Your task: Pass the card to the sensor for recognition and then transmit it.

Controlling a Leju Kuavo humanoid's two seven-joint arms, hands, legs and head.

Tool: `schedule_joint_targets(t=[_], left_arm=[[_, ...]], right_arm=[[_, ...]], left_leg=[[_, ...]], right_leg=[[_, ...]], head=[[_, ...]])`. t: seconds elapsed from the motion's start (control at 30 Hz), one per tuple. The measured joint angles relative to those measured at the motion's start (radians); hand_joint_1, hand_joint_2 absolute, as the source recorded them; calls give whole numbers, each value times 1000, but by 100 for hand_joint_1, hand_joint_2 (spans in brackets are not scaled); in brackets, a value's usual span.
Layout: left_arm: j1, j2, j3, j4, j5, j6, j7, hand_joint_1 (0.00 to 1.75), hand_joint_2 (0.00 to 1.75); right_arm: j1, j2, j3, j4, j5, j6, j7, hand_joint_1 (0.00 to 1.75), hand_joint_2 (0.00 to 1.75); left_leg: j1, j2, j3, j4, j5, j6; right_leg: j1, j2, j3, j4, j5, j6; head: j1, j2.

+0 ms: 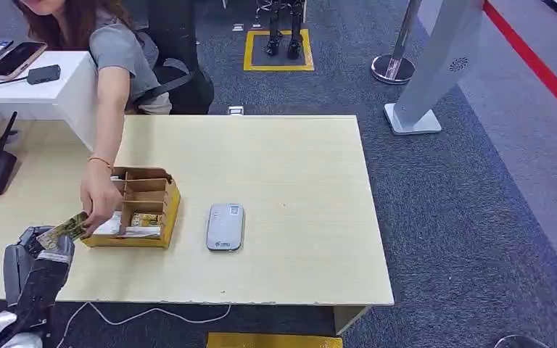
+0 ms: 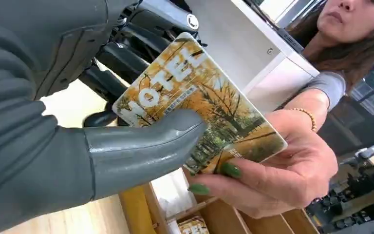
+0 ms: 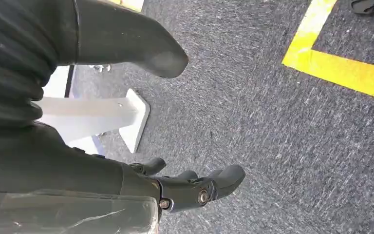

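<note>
Office-like reception: desk [image 1: 275,167], carpet [image 1: 479,217], stanchion [image 1: 395,65].

The thumb [image 2: 141,151] covers part of the card [image 2: 199,97]. The small print under its big letters is too blurred to read. The left hand [image 1: 40,254] hides the card's near end.

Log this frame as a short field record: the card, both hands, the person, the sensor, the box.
card: yellow autumn-tree print card, held off the table
left hand: left hand grips the card, thumb pressed on its face
person: person's hand holds the card's other end
right hand: right hand hangs over the carpet, holds nothing, fingers apart
sensor: grey sensor flat on table, nothing on it
box: yellow compartment box beside the sensor, more cards inside
</note>
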Motion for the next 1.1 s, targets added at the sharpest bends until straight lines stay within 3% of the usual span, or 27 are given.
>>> schedule_joint_targets(t=[0.67, 0.73, 0.87, 1.03, 1.1], left_arm=[[-43, -5, -42, 17, -104, 66, 3, 175, 175], [-49, -5, -48, 21, -150, 95, 3, 175, 175], [-93, -5, -92, 35, -383, 236, 38, 175, 175], [-145, -5, -141, 54, -510, 290, 72, 175, 175], [-172, -4, -174, 67, -641, 336, 109, 175, 175]], right_arm=[[-1, 1, 2, 0, 2, 0, 6, 0, 175], [-1, 1, 3, 0, 2, 0, 9, 0, 175], [-8, 2, 22, 0, 3, 0, 11, 0, 175], [-18, 4, 42, 0, 3, 0, 16, 0, 175], [-21, 4, 53, 0, 3, 0, 20, 0, 175]], left_leg=[[0, 0, 0, 0, 0, 0], [0, 0, 0, 0, 0, 0], [0, -1, 0, 0, 0, 0], [0, 0, 1, 0, 0, 0], [0, -1, 0, 0, 1, 0]], right_leg=[[0, 0, 0, 0, 0, 0], [0, 0, 0, 0, 0, 0], [0, -1, 0, 0, 0, 0], [0, 0, 0, 0, 1, 0], [0, -2, 0, 0, 1, 0]], head=[[0, 0], [0, 0], [0, 0], [0, 0], [0, 0]])
